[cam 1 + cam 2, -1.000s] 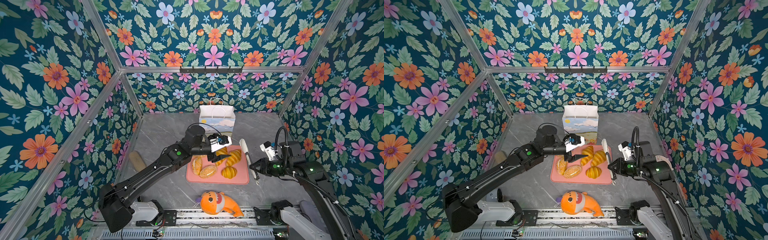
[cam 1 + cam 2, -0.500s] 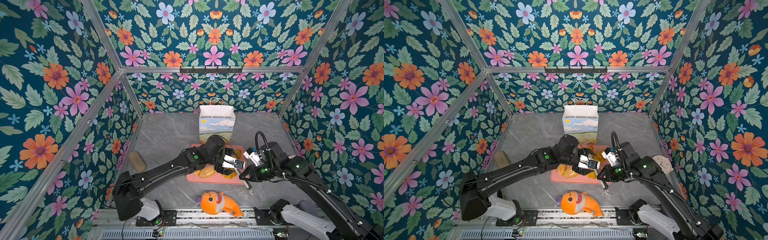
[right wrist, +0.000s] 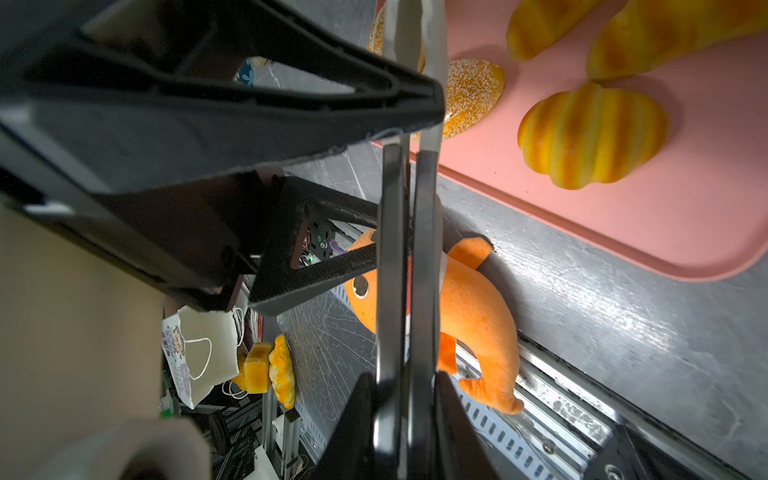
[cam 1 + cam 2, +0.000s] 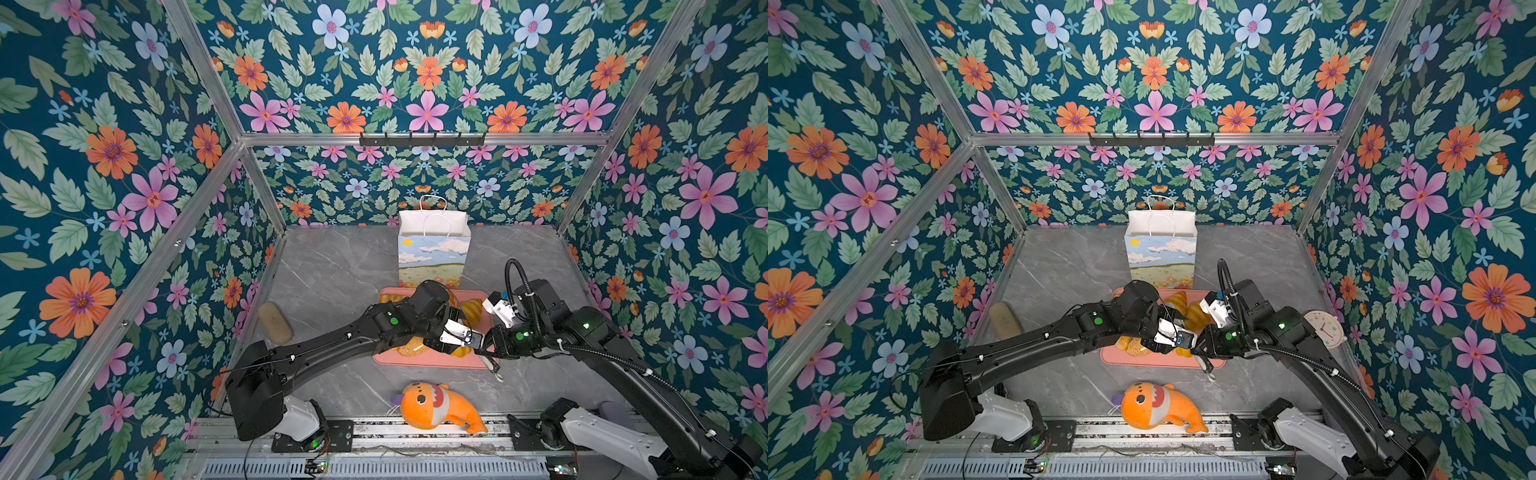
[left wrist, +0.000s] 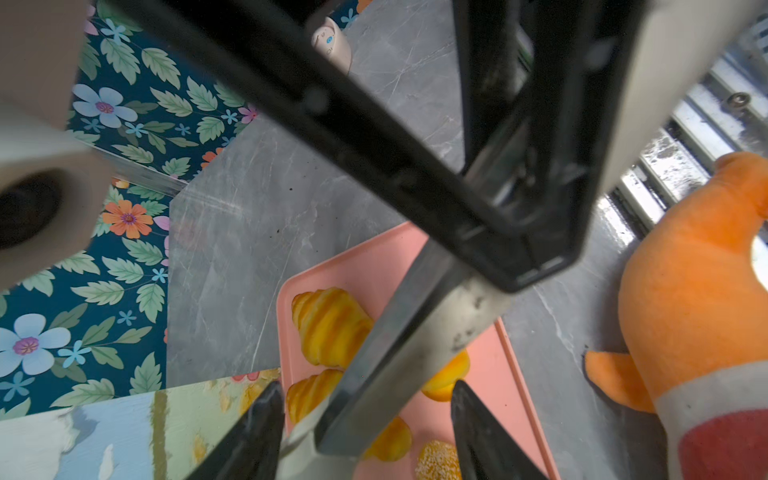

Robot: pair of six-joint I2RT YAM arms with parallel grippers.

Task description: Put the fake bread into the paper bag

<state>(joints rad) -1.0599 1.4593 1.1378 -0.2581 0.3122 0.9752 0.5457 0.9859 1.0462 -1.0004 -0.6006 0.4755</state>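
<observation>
The paper bag (image 4: 434, 259) (image 4: 1160, 257) stands upright and open behind the pink tray (image 4: 432, 360). Several pieces of fake bread lie on the tray: a ridged croissant (image 5: 328, 324), a sesame roll (image 3: 469, 95) and a striped bun (image 3: 590, 137). My right gripper (image 3: 403, 378) (image 4: 492, 345) is shut on metal tongs (image 3: 405, 249), whose tips (image 4: 494, 370) hang off the tray's front right corner. My left gripper (image 5: 365, 390) is open over the tray, and the tongs (image 5: 415, 340) run between its jaws with a gap on one side. It holds no bread.
An orange plush fish (image 4: 436, 407) lies at the table's front edge near the rail. A tan oblong block (image 4: 275, 323) rests by the left wall. A small round clock (image 4: 1323, 328) sits at the right wall. Both arms crowd the tray's front right.
Both arms have come together over the tray's front right. The right gripper brought the tongs in from the tray's right side. The left gripper's jaws have narrowed around the tongs.
</observation>
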